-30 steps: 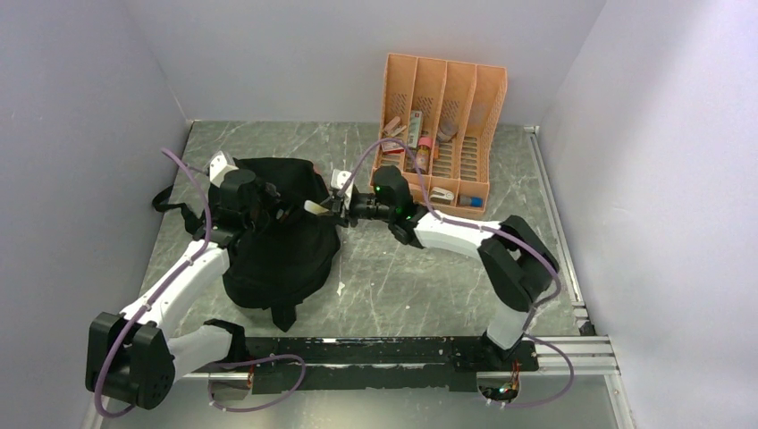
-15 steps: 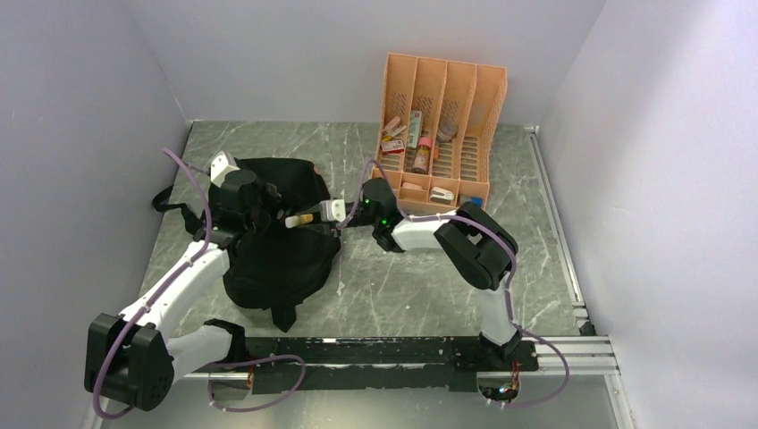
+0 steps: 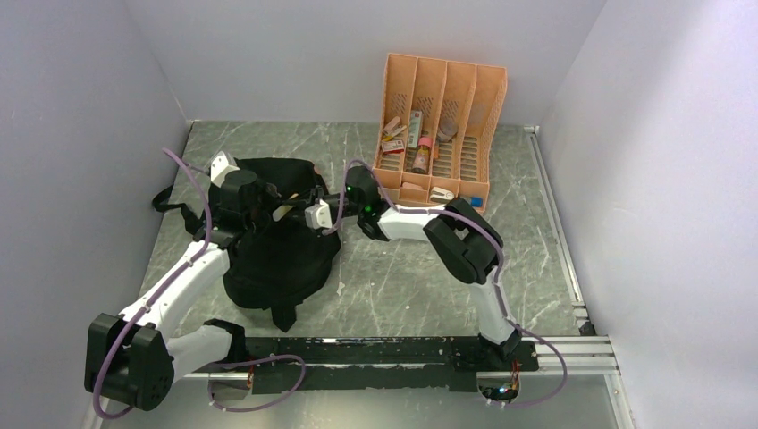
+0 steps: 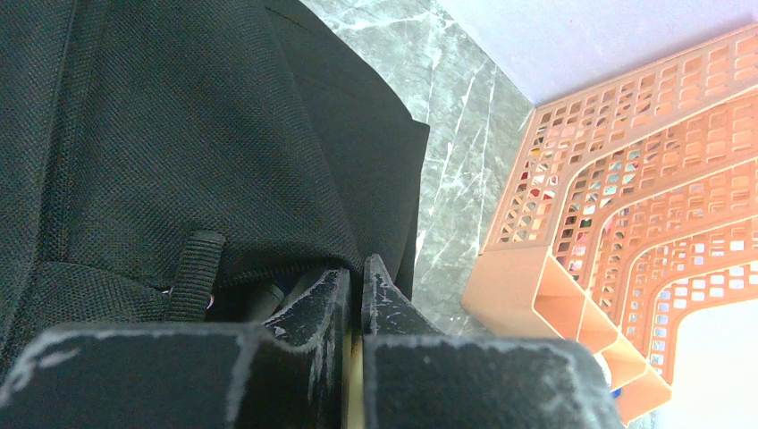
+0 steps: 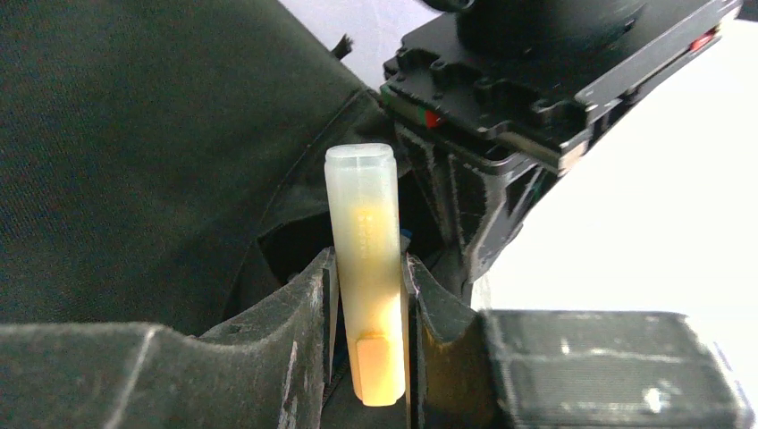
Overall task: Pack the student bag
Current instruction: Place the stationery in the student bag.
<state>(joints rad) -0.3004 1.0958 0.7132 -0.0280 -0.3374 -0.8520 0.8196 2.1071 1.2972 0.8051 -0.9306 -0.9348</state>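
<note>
Centre-left, the left gripper [image 4: 355, 268] pinches the limp, light bag [image 3: 277, 255] by its rim, likely the best handhold; the right gripper [image 5: 368, 268] clamps a highlighter [image 5: 362, 206].

The left arm [image 3: 179, 284] and right arm [image 3: 407, 223] wear white shells between chunky black joints; a mauve cable [image 3: 179, 161] trails along each; a green light [image 3: 369, 211] glows at the right wrist; the fingers [image 4: 304, 313] of the left end effector [image 4: 356, 273] are matte black, edges scuffed pale.

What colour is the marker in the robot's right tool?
The marker is yellow-orange with a frosted clear cap; best seen in the right wrist view.
</note>
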